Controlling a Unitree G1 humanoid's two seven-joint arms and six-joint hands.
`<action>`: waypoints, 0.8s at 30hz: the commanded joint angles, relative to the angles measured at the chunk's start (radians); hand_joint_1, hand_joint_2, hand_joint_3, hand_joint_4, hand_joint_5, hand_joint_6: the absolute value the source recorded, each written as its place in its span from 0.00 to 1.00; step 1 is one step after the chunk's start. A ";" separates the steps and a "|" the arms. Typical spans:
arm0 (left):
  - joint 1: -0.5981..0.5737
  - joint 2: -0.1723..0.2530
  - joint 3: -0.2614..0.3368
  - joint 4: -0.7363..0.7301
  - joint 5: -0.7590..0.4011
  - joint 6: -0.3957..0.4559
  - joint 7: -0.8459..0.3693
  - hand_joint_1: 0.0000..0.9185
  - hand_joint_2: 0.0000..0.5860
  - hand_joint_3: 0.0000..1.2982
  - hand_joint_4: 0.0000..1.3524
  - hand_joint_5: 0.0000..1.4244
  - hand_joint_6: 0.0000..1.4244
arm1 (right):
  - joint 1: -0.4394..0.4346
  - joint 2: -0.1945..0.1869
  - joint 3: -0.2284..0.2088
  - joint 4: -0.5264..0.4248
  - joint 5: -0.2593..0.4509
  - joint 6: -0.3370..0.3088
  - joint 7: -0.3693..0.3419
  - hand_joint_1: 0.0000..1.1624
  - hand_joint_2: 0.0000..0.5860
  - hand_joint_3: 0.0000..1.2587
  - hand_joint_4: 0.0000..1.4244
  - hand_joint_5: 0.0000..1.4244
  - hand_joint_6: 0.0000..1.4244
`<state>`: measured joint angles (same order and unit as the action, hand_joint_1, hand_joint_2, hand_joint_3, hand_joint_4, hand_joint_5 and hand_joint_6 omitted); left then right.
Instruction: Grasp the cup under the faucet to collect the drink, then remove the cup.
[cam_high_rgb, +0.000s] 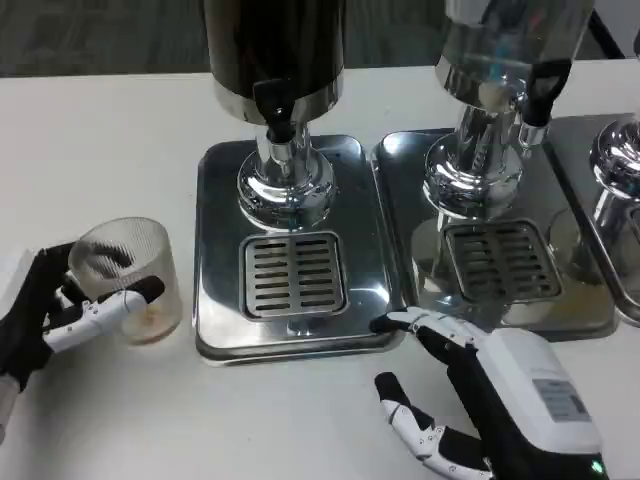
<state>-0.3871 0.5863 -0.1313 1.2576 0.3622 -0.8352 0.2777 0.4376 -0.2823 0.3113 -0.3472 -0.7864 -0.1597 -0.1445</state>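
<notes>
A clear ribbed plastic cup (130, 275) stands on the white table left of the dispenser's steel base, with a trace of pale liquid at its bottom. My left hand (55, 315) grips it from the left, thumb and fingers wrapped around its wall. The dark drink dispenser (275, 45) stands above with its black faucet (277, 110) over the slotted drip grate (295, 272). My right hand (470, 400) hovers low at the front right, fingers spread and holding nothing, one fingertip near the front edge of the steel base (215, 250).
A second dispenser (500, 60) with a clear tank stands on its own steel tray (400, 200) and grate (502, 258) to the right. Part of a third chrome stand (615, 160) shows at the far right edge. White tabletop (100, 150) lies open at the left.
</notes>
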 joint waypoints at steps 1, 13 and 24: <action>0.017 0.028 0.014 -0.023 0.001 -0.038 0.025 0.27 0.29 0.44 0.49 0.64 0.85 | 0.000 -0.002 -0.007 -0.001 0.009 0.003 0.008 0.39 0.74 0.27 0.17 0.19 0.25; 0.015 0.053 0.047 -0.077 -0.002 -0.117 0.049 0.27 0.29 0.45 0.49 0.65 0.87 | -0.012 0.002 -0.005 0.010 0.019 0.000 0.005 0.39 0.74 0.27 0.17 0.19 0.25; -0.022 0.042 0.011 -0.102 0.073 -0.121 0.070 0.28 0.29 0.45 0.51 0.66 0.87 | -0.016 0.019 -0.002 0.014 0.028 -0.002 -0.008 0.39 0.74 0.27 0.17 0.19 0.26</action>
<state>-0.3678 0.6253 -0.1058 1.1751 0.4121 -0.9343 0.3189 0.4281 -0.2737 0.3101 -0.3410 -0.7611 -0.1597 -0.1447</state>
